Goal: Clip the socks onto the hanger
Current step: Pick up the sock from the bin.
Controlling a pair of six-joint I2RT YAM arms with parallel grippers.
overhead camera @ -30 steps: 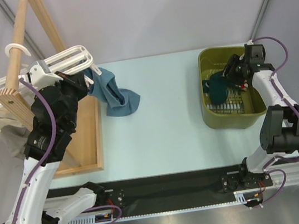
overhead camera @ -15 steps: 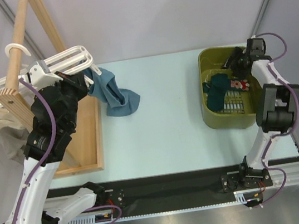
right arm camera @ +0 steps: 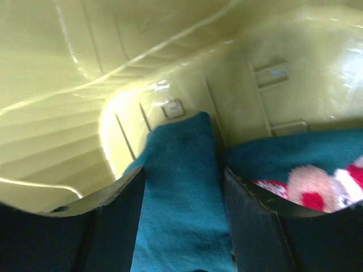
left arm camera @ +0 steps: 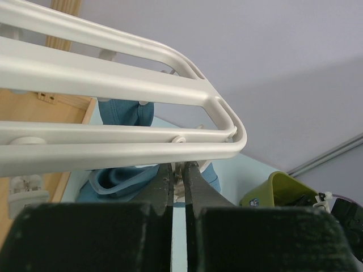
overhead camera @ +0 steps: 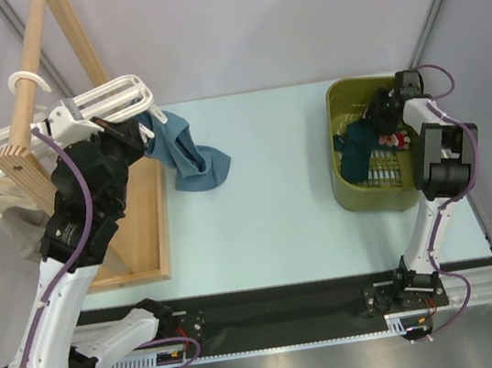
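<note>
**Desk:** Any writing legible?

**Photographer:** Only a sticker (left arm camera: 253, 200) on the olive bin (overhead camera: 373, 197), too small to read.

**Desk:** The hanger?

**Photographer:** The hanger (overhead camera: 104, 99) runs lengthwise from the left edge toward upper centre. A steel-blue sock (overhead camera: 191, 160) trails from its right end onto the table (overhead camera: 275, 189). Left gripper (left arm camera: 178, 170) fingers (left arm camera: 161, 190) pinch a white clip (left arm camera: 179, 194). Right gripper (right arm camera: 182, 173) fingers (right arm camera: 122, 215) spread astride a teal sock (right arm camera: 181, 226) in the bin.
</note>
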